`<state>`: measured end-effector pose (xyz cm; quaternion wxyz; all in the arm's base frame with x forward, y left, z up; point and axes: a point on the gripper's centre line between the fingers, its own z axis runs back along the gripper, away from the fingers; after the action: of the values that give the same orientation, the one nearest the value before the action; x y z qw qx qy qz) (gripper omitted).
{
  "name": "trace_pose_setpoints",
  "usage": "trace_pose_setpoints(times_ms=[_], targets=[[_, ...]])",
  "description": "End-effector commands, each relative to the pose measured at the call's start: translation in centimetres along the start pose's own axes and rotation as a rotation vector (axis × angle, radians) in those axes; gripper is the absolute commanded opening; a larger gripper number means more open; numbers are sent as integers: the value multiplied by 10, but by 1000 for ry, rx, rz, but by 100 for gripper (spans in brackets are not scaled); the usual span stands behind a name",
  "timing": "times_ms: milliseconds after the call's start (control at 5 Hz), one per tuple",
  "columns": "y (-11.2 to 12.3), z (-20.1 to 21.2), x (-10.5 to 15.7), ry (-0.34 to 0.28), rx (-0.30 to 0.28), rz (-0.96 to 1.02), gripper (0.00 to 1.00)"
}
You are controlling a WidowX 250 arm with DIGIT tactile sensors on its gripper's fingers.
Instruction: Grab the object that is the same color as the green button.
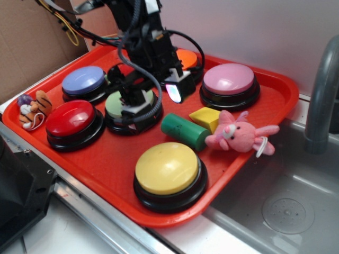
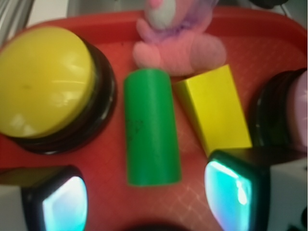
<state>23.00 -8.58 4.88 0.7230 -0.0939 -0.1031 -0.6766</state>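
The object, a dark-green cylinder (image 1: 185, 131), lies on its side on the red tray (image 1: 100, 159), between the yellow button (image 1: 168, 168) and a yellow wedge (image 1: 206, 117). The pale-green button (image 1: 117, 102) sits left of it, partly hidden by my arm. My gripper (image 1: 153, 100) hovers over the green button's right side, just back-left of the cylinder. In the wrist view the cylinder (image 2: 150, 127) lies lengthwise ahead of my gripper (image 2: 147, 202), its near end just beyond the fingertips (image 2: 231, 190). The gripper is open with nothing between its fingers.
A pink plush (image 1: 238, 135) touches the cylinder's far end and the wedge. Red (image 1: 71, 119), blue (image 1: 83, 81), pink (image 1: 229, 79) and orange (image 1: 186, 57) buttons ring the tray. A small tiger plush (image 1: 33, 109) lies at the left rim. A steel sink (image 1: 286, 201) and faucet (image 1: 320, 95) are to the right.
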Motion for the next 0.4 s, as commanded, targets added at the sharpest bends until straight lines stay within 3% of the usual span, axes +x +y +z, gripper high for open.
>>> trace_pose_setpoints(times_ms=[0,200], targets=[[1,-19,10,-22,7,-46,100],[2,-27,7,-49,-23,-53,100]])
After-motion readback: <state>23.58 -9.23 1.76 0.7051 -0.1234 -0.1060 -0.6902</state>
